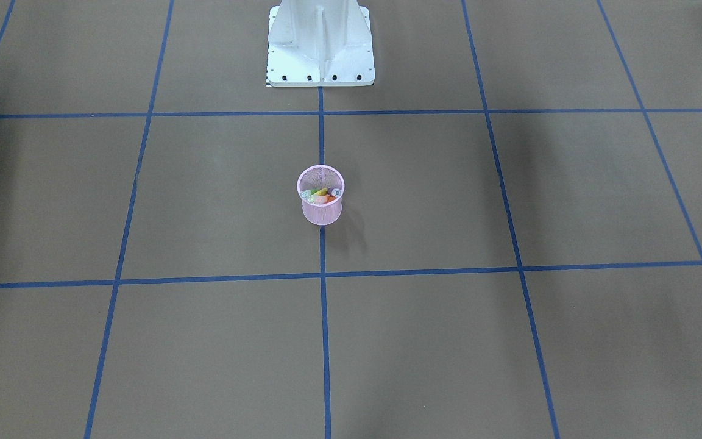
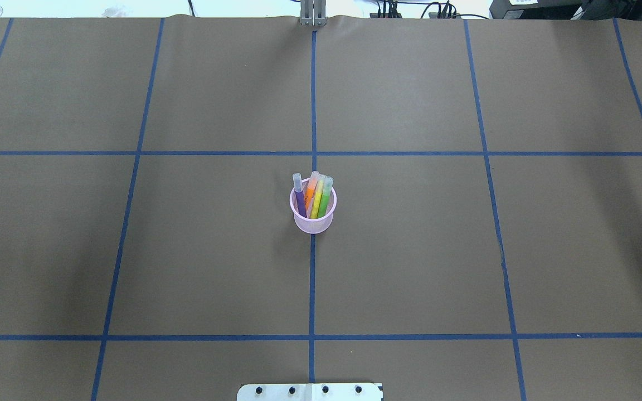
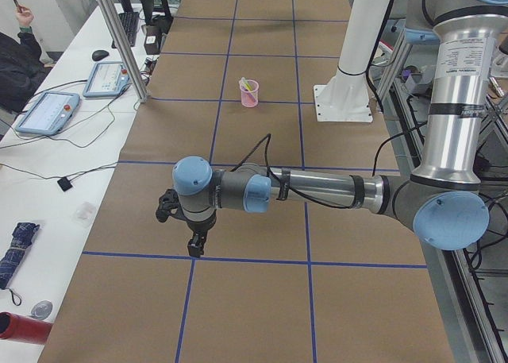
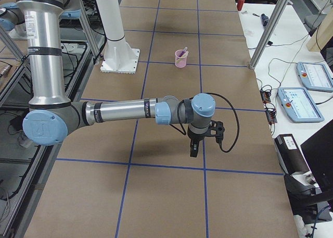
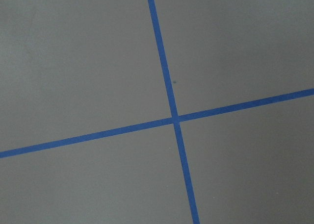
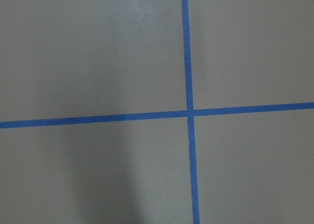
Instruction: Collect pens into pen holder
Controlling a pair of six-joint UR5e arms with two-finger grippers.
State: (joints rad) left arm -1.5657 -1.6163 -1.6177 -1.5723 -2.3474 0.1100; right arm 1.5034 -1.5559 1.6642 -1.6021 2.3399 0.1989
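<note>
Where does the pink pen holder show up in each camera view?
Front-facing: pen holder at centre, on the middle tape line.
Overhead: holder at centre, same line.
Exterior left: holder upper middle.
Exterior right: holder upper middle.
Both wrist views: not in them.
Landmark: white robot base, in all exterior views.

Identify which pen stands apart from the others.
The purple pen: it leans alone, left in the pen holder seen from overhead; the other three bunch together.

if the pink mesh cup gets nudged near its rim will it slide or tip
Likely tips: the pen holder looks taller than its tapered base is wide. The pens stick out above the rim and lean one way, probably raising the weight. Open wire mesh suggests it is light, so a small push should move it.
</note>
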